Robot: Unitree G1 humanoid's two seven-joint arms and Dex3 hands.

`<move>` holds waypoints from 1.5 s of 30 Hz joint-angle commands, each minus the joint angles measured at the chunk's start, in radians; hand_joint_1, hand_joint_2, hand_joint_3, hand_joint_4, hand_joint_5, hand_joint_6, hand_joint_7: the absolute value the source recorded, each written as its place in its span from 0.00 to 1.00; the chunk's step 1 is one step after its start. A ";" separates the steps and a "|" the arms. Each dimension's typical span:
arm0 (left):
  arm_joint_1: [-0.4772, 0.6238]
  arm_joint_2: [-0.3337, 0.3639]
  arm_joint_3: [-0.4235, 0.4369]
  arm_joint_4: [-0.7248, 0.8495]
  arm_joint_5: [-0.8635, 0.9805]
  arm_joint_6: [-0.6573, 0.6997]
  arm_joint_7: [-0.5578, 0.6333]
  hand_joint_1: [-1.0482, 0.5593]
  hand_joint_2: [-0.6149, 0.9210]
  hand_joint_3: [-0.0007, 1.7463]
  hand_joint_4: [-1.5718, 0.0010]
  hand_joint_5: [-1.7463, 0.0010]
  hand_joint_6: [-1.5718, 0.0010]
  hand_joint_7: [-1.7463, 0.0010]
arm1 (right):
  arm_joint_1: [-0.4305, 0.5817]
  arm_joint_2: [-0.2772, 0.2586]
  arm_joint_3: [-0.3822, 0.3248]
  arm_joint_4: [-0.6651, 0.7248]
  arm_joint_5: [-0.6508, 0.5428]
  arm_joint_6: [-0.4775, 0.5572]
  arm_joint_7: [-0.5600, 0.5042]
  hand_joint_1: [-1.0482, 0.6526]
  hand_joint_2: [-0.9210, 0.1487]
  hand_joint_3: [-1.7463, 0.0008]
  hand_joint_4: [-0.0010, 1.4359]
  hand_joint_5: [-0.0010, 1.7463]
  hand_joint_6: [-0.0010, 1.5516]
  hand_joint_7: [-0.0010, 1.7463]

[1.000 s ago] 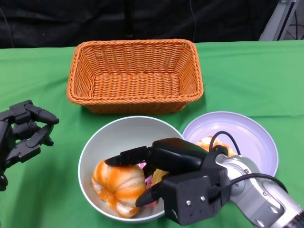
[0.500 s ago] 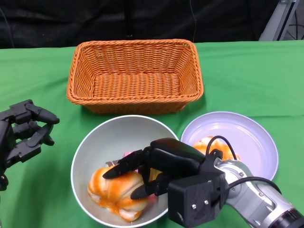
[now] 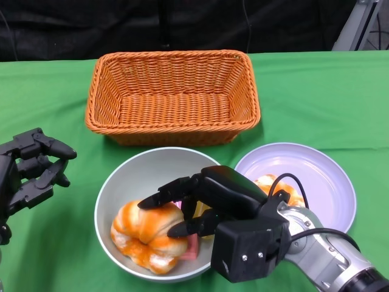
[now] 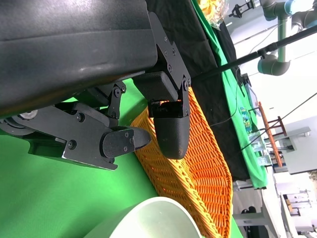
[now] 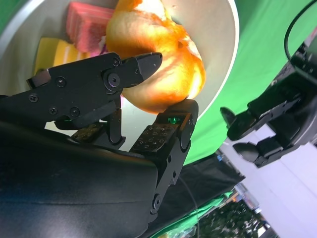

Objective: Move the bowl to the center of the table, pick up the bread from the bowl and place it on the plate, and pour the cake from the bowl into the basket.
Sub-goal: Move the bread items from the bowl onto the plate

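The grey bowl [image 3: 124,182] stands in front of the basket, near the table's front edge. In it lie a glazed orange bread [image 3: 146,231] and a pink cake piece [image 3: 191,248]. My right hand [image 3: 200,204] reaches into the bowl from the right, fingers closed around the bread and gripping it. The right wrist view shows the bread [image 5: 158,64] between the fingertips [image 5: 143,62], with pink cake [image 5: 86,20] and yellow cake [image 5: 52,52] beside it. A lavender plate [image 3: 322,173] to the right carries another bread [image 3: 276,182]. My left hand [image 3: 30,173] hovers empty at the left.
An empty orange wicker basket [image 3: 173,94] stands behind the bowl, seen also as the basket [image 4: 193,163] in the left wrist view. Green cloth covers the table. Bowl and plate nearly touch. A black backdrop runs along the far edge.
The bowl has slid slightly left and the bread has rolled over inside it. My right hand's fingers have closed around the bread, and a pink cake piece now shows by the near rim.
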 commanded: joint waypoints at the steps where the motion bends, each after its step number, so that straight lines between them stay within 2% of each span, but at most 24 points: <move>1: -0.017 0.017 0.006 0.009 -0.004 -0.005 0.005 0.62 0.96 0.32 0.51 0.13 0.49 0.36 | 0.007 0.014 -0.028 0.007 0.017 0.011 -0.016 0.52 0.00 0.95 0.47 0.80 0.74 0.01; 3: -0.017 0.017 0.006 0.009 -0.004 -0.005 0.005 0.62 0.96 0.32 0.51 0.13 0.48 0.36 | 0.008 0.016 -0.032 0.008 0.013 0.009 -0.014 0.53 0.00 0.95 0.46 0.81 0.74 0.01; 9: -0.020 0.017 0.006 0.015 -0.006 -0.009 -0.004 0.62 0.96 0.33 0.52 0.13 0.49 0.36 | 0.018 0.055 -0.097 -0.019 0.124 -0.010 0.008 0.50 0.00 0.94 0.46 0.81 0.76 0.02; 12: -0.021 0.019 0.005 0.016 -0.003 -0.006 -0.001 0.62 0.96 0.33 0.52 0.13 0.49 0.36 | 0.025 0.065 -0.111 -0.038 0.148 0.009 0.021 0.49 0.00 0.93 0.49 0.76 0.76 0.02; 16: -0.022 0.018 0.007 0.016 -0.006 -0.003 -0.003 0.63 0.96 0.32 0.52 0.14 0.49 0.36 | 0.031 0.075 -0.123 -0.049 0.166 0.025 0.035 0.49 0.00 0.93 0.52 0.74 0.77 0.02; 19: -0.020 0.022 0.002 0.015 0.004 -0.002 0.007 0.62 0.96 0.32 0.52 0.14 0.49 0.36 | 0.033 0.081 -0.134 -0.054 0.183 0.029 0.038 0.49 0.00 0.93 0.57 0.66 0.78 0.02; 24: -0.021 0.020 0.003 0.013 0.005 -0.002 0.010 0.63 0.96 0.32 0.52 0.14 0.49 0.36 | 0.045 0.080 -0.142 -0.080 0.190 0.057 0.047 0.50 0.00 0.93 0.60 0.61 0.77 0.02; 32: -0.022 0.021 0.004 0.017 0.004 -0.005 0.007 0.63 0.96 0.32 0.52 0.14 0.49 0.37 | 0.075 0.067 -0.157 -0.142 0.195 0.082 0.059 0.50 0.00 0.94 0.62 0.63 0.77 0.03; 33: -0.023 0.022 0.005 0.019 0.001 -0.005 0.002 0.63 0.96 0.32 0.52 0.14 0.49 0.36 | 0.092 0.058 -0.167 -0.176 0.204 0.093 0.065 0.51 0.00 0.94 0.59 0.76 0.79 0.03; 34: -0.024 0.023 0.006 0.022 0.000 -0.006 0.000 0.63 0.96 0.32 0.52 0.14 0.49 0.36 | 0.109 0.051 -0.176 -0.213 0.215 0.109 0.073 0.51 0.00 0.94 0.57 0.81 0.79 0.04; 38: -0.026 0.024 0.006 0.027 0.001 -0.010 0.000 0.63 0.96 0.32 0.52 0.13 0.49 0.36 | 0.133 0.045 -0.184 -0.272 0.225 0.150 0.090 0.51 0.00 0.94 0.56 0.83 0.80 0.05; 45: -0.029 0.026 0.006 0.035 0.005 -0.014 0.004 0.63 0.96 0.32 0.52 0.13 0.49 0.36 | 0.194 0.015 -0.237 -0.399 0.292 0.195 0.124 0.53 0.00 0.91 0.61 0.65 0.77 0.10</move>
